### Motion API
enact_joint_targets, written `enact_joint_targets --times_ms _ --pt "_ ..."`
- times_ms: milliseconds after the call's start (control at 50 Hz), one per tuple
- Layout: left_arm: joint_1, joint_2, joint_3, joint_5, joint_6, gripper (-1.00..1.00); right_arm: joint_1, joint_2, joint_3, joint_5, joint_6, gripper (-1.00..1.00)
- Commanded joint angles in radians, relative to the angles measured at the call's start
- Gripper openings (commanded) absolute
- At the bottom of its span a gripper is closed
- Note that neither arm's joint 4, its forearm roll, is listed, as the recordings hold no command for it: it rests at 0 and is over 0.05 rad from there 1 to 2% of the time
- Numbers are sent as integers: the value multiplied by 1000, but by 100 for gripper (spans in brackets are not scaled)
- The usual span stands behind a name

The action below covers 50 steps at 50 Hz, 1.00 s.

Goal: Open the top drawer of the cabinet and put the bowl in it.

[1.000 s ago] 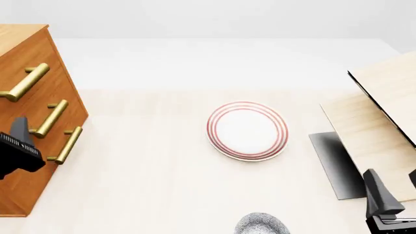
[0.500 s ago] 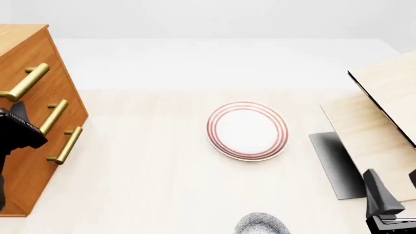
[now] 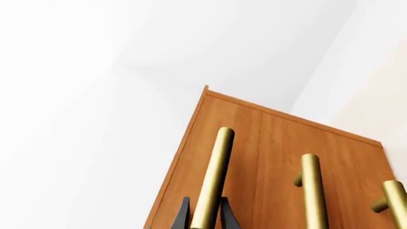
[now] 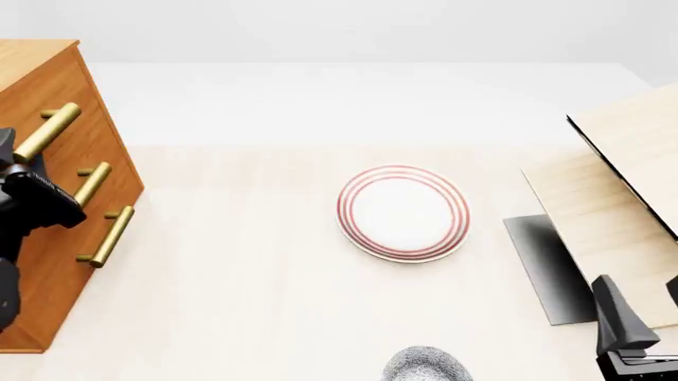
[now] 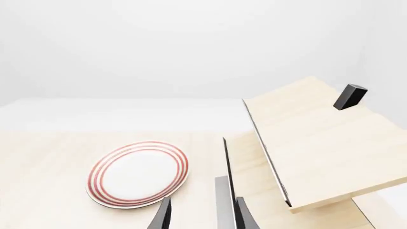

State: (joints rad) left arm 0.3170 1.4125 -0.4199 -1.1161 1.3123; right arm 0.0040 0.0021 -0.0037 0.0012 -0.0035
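Note:
The orange-brown cabinet (image 4: 48, 278) stands at the left edge of the table, with all three drawers shut. My left gripper (image 4: 19, 163) is at the brass handle (image 4: 51, 127) of the top drawer (image 4: 76, 89). In the left wrist view the gripper (image 3: 205, 215) has a finger pressed against each side of that handle (image 3: 215, 167). The speckled bowl (image 4: 427, 367) sits at the near edge, cut off by the frame. My right gripper (image 4: 644, 317) is open and empty to the right of the bowl; it also shows in the right wrist view (image 5: 203, 215).
A white plate with red rings (image 4: 402, 213) lies mid-table and shows in the right wrist view (image 5: 138, 172). A pale wood panelled thing with black edge (image 4: 625, 182) tilts over the right side. The two lower brass handles (image 4: 94, 181) (image 4: 109, 234) sit below my left gripper.
My left gripper has risen along the cabinet front from the middle handle to the top one. The right arm, bowl and plate have not moved.

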Motion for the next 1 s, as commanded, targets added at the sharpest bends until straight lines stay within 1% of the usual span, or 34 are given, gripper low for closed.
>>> enact_joint_targets --times_ms 20,40,80,140,180,200,220,240,260,300,320,340,360,380,400,440,480,520,580,600,660,720,780,860,880,900,920,980,1000 --pt "114 19 -72 34 -60 -100 -1 1 1 -1 1 100" --pt "112 11 -70 35 -62 -100 -1 1 1 -1 0 100" --pt "107 -20 -79 101 -92 -100 -1 1 1 -1 0 100" --pt "95 -42 -73 98 -85 -100 -1 1 1 -1 0 100" --pt "58 -53 -70 107 -84 -100 -1 1 1 -1 0 100" --pt "58 -53 -70 108 -84 -100 -1 1 1 -1 0 100" --pt "56 -53 -61 79 -71 -100 -1 1 1 -1 0 100" --pt "40 -64 -64 100 -80 -100 -1 1 1 -1 0 100" --pt "7 -87 -73 141 -103 -100 -1 1 1 -1 1 100" --pt "2 -97 -69 141 -98 -100 -1 1 1 -1 0 100" --pt "-3 -96 -63 122 -91 -100 -1 1 1 -1 0 100" --pt "-23 -75 -49 70 -63 -100 -1 1 1 -1 0 100" --pt "-31 -73 -47 60 -61 -100 -1 1 1 -1 1 100" --pt "-32 -88 -53 95 -84 -100 -1 1 1 -1 0 100" --pt "-37 -93 -55 101 -88 -100 -1 1 1 -1 0 100" --pt "-43 -90 -53 95 -84 -100 -1 1 1 -1 0 100" --pt "-53 -93 -58 113 -91 -100 -1 1 1 -1 0 100" --pt "-78 -82 -54 87 -72 -100 -1 1 1 -1 1 100" --pt "-96 -111 -68 134 -89 -100 -1 1 1 -1 0 100" --pt "-114 -107 -65 113 -69 -100 -1 1 1 -1 0 100" --pt "-126 -115 -66 116 -65 -100 -1 1 1 -1 0 100" --pt "-166 -108 -55 84 -38 -100 -1 1 1 -1 0 100" --pt "-188 -120 -54 104 -45 -100 -1 1 1 -1 1 100" --pt "-196 -130 -51 114 -46 -100 -1 1 1 -1 0 100" --pt "-213 -136 -47 114 -45 -100 -1 1 1 -1 0 100" --pt "-221 -132 -43 105 -35 -100 -1 1 1 -1 0 100" --pt "-243 -117 -33 63 -8 -100 -1 1 1 -1 0 100" --pt "-268 -125 -34 70 -2 -100 -1 1 1 -1 0 100" --pt "-280 -112 -31 40 14 -100 -1 1 1 -1 1 100"
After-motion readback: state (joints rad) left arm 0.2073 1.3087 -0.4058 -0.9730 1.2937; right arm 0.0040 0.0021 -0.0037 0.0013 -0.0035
